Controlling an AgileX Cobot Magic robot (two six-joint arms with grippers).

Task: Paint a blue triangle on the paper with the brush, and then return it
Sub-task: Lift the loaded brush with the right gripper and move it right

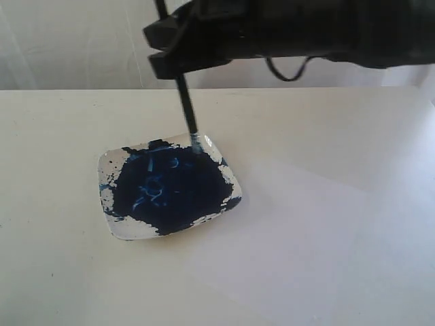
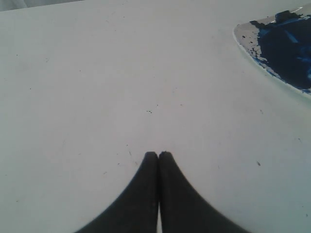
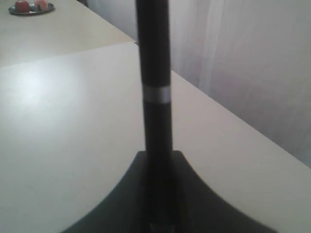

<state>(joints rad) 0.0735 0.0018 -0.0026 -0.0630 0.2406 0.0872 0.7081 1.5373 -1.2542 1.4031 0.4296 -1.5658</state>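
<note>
The black brush (image 1: pixel 185 109) stands nearly upright, and its blue-stained tip is in the air near the dark navy paint (image 1: pixel 170 193) in a clear square dish (image 1: pixel 122 229). My right gripper (image 1: pixel 162 49) is shut on the brush's upper handle, above the dish. The right wrist view shows the handle (image 3: pixel 154 73) with its white band rising from between the jaws of my right gripper (image 3: pixel 158 160). The white paper (image 1: pixel 306 238) lies flat to the right of the dish. The blue triangle is not in view. My left gripper (image 2: pixel 158 154) is shut and holds nothing, hovering over the bare table near the dish (image 2: pixel 245 46).
The off-white table (image 1: pixel 54 136) runs to a pale curtain (image 1: pixel 68 41) at the back. In the right wrist view, a small plate with red items (image 3: pixel 30 7) sits on a farther table. A black cable (image 1: pixel 289 71) hangs under the right arm.
</note>
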